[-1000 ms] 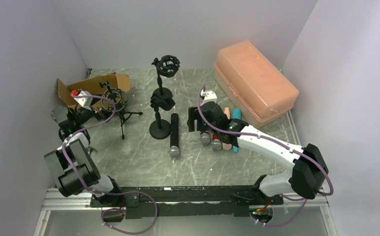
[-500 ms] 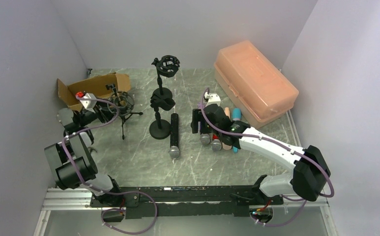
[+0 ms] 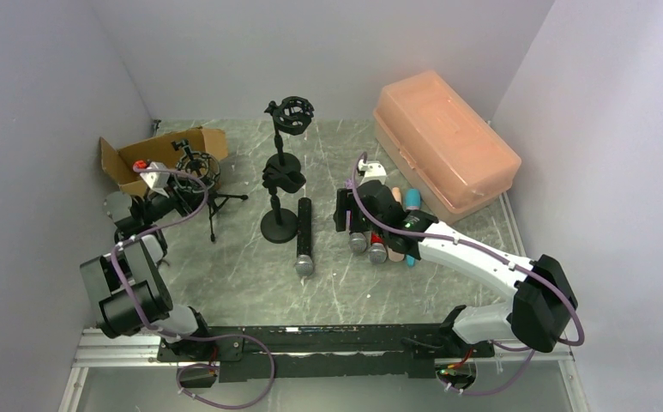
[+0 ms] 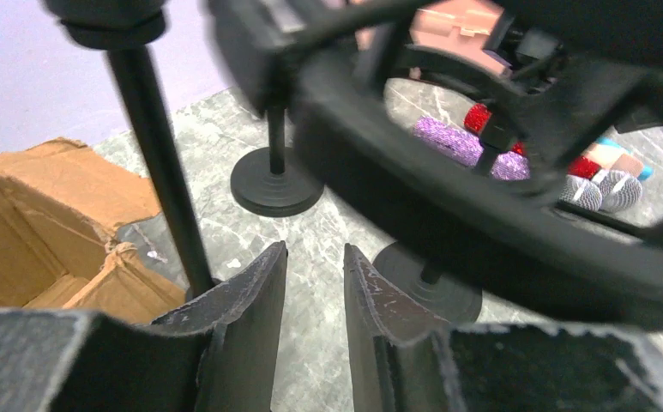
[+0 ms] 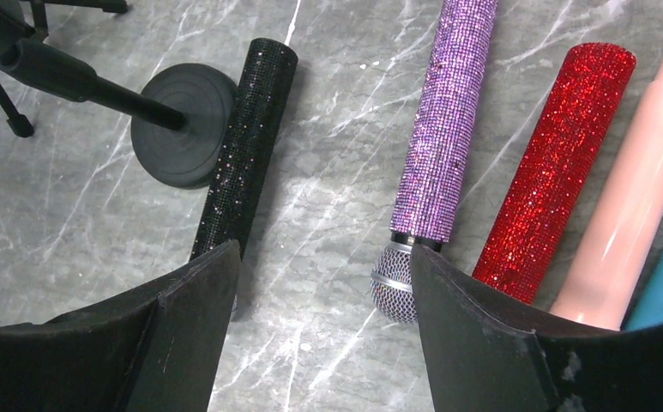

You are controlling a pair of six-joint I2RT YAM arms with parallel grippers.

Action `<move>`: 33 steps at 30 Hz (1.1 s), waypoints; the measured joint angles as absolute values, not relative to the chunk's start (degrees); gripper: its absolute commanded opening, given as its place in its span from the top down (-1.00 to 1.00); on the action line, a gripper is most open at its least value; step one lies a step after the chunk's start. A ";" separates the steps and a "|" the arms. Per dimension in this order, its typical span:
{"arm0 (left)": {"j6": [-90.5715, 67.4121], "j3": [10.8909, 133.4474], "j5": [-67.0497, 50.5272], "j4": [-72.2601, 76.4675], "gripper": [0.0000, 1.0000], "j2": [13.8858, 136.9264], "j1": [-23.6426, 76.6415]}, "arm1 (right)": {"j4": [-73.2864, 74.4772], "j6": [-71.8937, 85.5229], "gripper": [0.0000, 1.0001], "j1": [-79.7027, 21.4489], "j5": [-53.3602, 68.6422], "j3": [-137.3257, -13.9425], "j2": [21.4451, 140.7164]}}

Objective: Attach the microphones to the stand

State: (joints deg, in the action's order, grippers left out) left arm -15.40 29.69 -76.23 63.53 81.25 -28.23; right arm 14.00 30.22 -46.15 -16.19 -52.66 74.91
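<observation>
walls: plain pale lavender, back wall (image 3: 328, 51) at 12 o'clock, left wall (image 3: 27, 129) at 9 o'clock, right wall (image 3: 606, 129) at 3 o'clock | surface: grey tabletop (image 3: 242, 279) with white marble veining | 6 o'clock: metal rail (image 3: 109, 348) along near edge | light: even, soft shadows

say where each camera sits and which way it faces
top external: above and behind the bases, looking down on the table; left arm and right arm show
left wrist: facing across the table past the left gripper
right wrist: facing down past the right gripper at the purple microphone
both wrist views share the purple microphone
</observation>
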 measured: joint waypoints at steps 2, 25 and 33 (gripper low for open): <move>-17.19 30.57 -75.37 65.43 0.30 83.13 -28.23 | 14.15 30.20 -0.50 -46.15 -16.21 -53.17 74.91; -15.99 31.33 -81.28 46.65 -0.99 70.67 -31.79 | 25.04 22.59 -0.71 -55.99 -8.73 -112.27 102.32; 43.68 60.01 -83.42 -36.18 -0.99 71.48 -36.77 | 32.60 21.54 -0.71 -57.25 -3.09 -134.45 121.91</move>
